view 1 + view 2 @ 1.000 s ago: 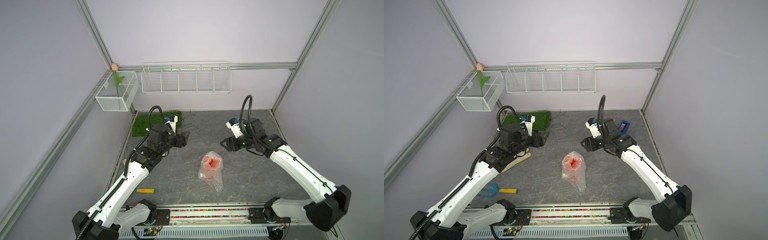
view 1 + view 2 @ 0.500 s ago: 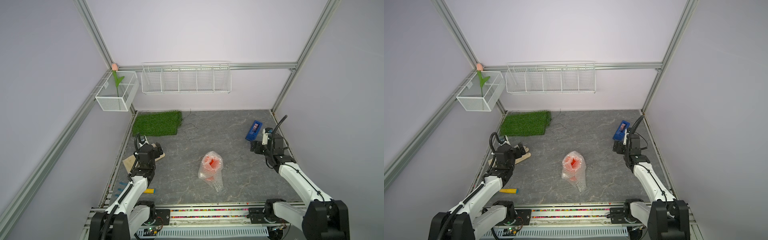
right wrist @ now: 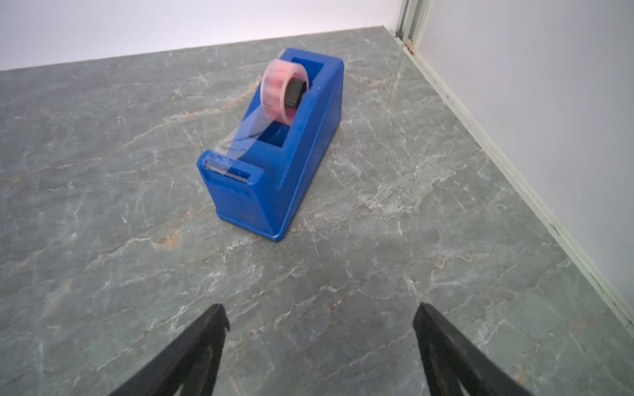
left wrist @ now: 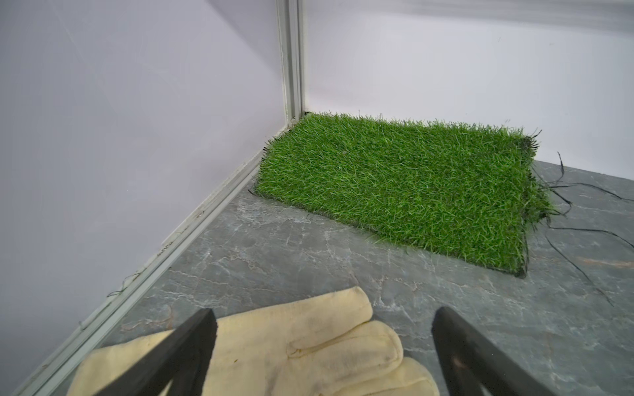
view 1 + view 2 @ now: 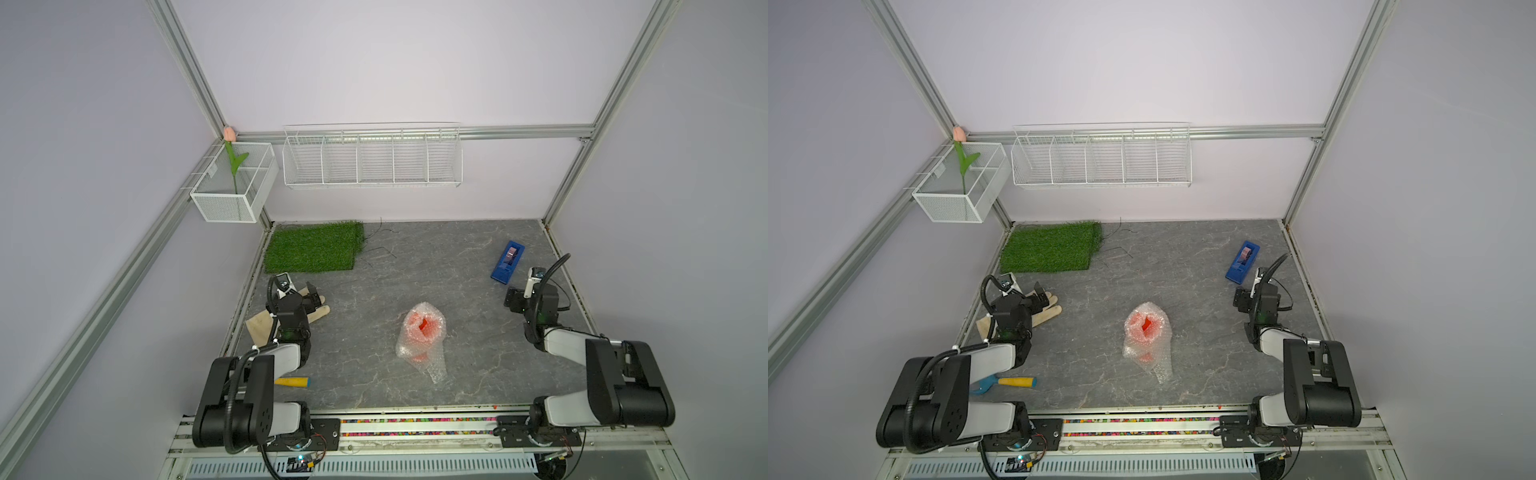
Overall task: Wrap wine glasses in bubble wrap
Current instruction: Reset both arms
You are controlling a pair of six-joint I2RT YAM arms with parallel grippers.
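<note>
The wine glass (image 5: pixel 423 325) is a red-orange goblet standing near the middle of the grey table, seen in both top views. The bubble wrap (image 5: pixel 430 365) is bundled around it, open at the top, with a loose tail trailing toward the near edge. The same bundle of bubble wrap (image 5: pixel 1153 360) shows the goblet's red rim (image 5: pixel 1146 325) through the film. My left gripper (image 5: pixel 312 296) is open at the left, over a cream glove (image 4: pixel 291 346), and grips nothing (image 4: pixel 322 315). My right gripper (image 5: pixel 512 300) is open at the right, above bare table (image 3: pixel 319 310). Both are far from the bundle.
A blue tape dispenser (image 3: pixel 274 164) stands just beyond my right gripper, near the right wall. A green grass mat (image 5: pixel 311 247) fills the far left corner. A yellow-handled hand fork (image 5: pixel 293 381) lies by the left arm's base. White wire baskets (image 5: pixel 372 160) hang on the walls.
Both arms have moved apart and down from over the middle of the table to the left and right, and their jaws have opened wider. The wrapped goblet has stayed put.
</note>
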